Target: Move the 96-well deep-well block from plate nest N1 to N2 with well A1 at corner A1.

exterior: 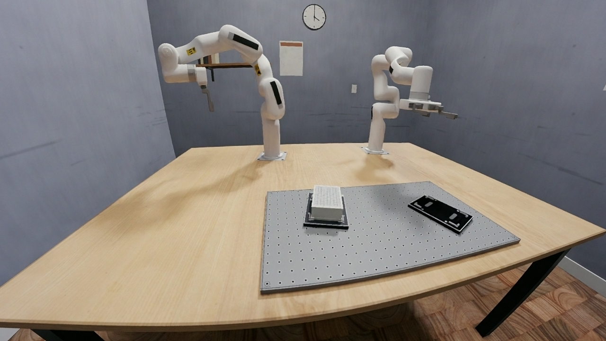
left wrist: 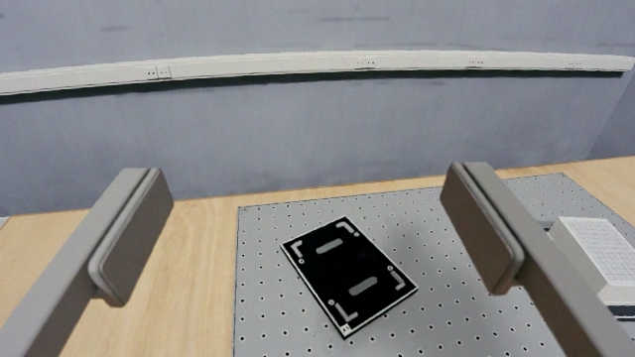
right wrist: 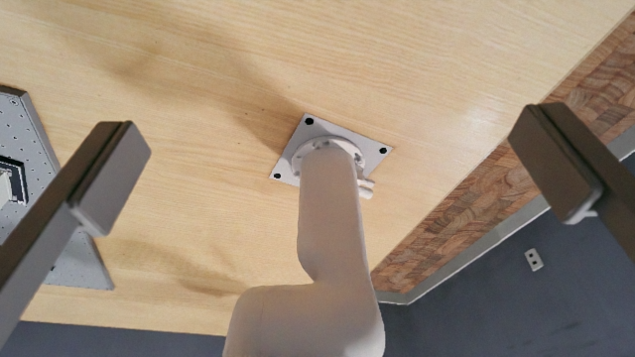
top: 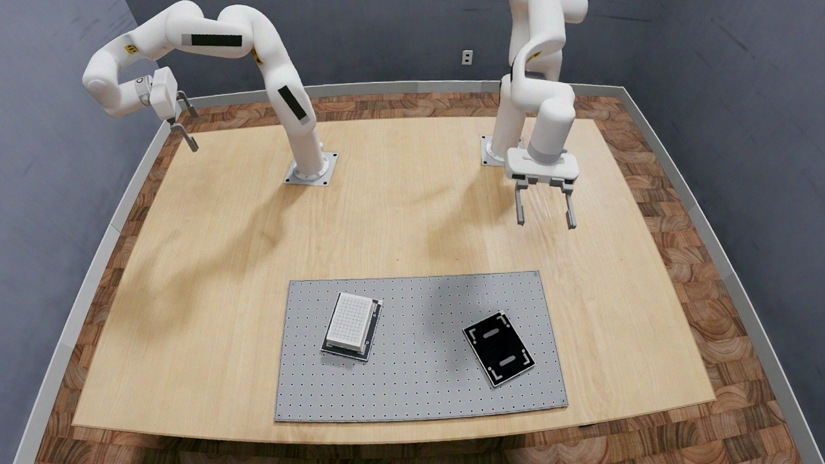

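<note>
Observed left to right, top view.

Right gripper [top: 193,129] [exterior: 210,106] [right wrist: 334,149]: raised, off to the side, aimed away from the work. Fingers spread wide; nothing held or touched.

Deep-well block [top: 349,318] [exterior: 326,201] [left wrist: 597,250] [right wrist: 4,189]: in plate nest N1 [top: 374,328] [exterior: 326,225] [left wrist: 622,311] [right wrist: 20,183], upper face level as far as seen. Cut-off corner not resolved.

Plate nest N2 [top: 499,348] [exterior: 440,213] [left wrist: 347,273]: vacant, on the same perforated board [top: 427,369] [exterior: 339,254] [left wrist: 446,317] [right wrist: 74,268]. A1 label [top: 501,312] [left wrist: 345,328] at a corner facing the arms. Turned relative to N1.

Left gripper [top: 545,222] [exterior: 440,114] [left wrist: 308,230]: looks the nearer of the two. Block lies outward from it and across, beyond N2's side. Long axis of block runs roughly away from the arms, slightly slanted; finger gap spans roughly crosswise. Fingers part open, gap empty, touching nothing.

Judgement: pick not begun. Next, left gripper should swing over N1, point down, match the slant and widen if the block's width needs it. A poor match could snag a locator.
</note>
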`<state>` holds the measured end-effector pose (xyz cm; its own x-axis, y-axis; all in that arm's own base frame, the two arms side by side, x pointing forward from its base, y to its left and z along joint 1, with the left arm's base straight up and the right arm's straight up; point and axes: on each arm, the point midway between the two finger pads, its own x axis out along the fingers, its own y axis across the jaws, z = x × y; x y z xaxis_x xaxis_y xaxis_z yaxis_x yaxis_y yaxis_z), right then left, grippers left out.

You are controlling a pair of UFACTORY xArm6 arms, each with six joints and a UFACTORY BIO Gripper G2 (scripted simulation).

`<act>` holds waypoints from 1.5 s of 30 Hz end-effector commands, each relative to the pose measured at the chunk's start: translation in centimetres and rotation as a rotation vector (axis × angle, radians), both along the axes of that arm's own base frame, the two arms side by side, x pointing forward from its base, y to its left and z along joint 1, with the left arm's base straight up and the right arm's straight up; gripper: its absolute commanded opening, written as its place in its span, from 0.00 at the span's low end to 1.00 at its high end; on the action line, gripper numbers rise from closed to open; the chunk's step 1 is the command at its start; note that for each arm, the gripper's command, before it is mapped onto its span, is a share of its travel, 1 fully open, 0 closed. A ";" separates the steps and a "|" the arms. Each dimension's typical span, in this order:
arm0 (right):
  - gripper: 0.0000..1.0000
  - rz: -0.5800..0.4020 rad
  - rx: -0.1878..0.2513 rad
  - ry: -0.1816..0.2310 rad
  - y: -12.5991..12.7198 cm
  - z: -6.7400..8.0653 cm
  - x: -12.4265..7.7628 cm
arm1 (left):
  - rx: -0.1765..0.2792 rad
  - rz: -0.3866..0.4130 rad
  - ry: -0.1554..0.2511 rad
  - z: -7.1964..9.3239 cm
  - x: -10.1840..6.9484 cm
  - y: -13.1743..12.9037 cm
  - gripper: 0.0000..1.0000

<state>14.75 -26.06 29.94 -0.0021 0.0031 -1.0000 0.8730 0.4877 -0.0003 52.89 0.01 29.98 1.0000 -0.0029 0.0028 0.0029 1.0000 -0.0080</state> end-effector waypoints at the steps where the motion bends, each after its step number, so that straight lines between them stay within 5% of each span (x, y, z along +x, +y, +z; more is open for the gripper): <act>1: 1.00 0.000 -0.003 -0.002 0.0 0.1 0.0 | 0.008 0.003 -0.001 0.2 0.2 0.0 0.37; 5: 1.00 0.000 -0.003 -0.002 0.0 0.1 0.0 | 0.008 0.003 -0.001 0.2 0.2 0.0 0.37; 9: 1.00 0.000 -0.003 -0.002 0.0 0.1 0.0 | 0.008 -0.117 -0.002 -0.5 0.8 -1.8 0.37; 45: 1.00 0.000 -0.003 -0.002 0.0 0.1 0.0 | 0.007 -0.117 -0.002 -6.4 6.0 -15.7 0.37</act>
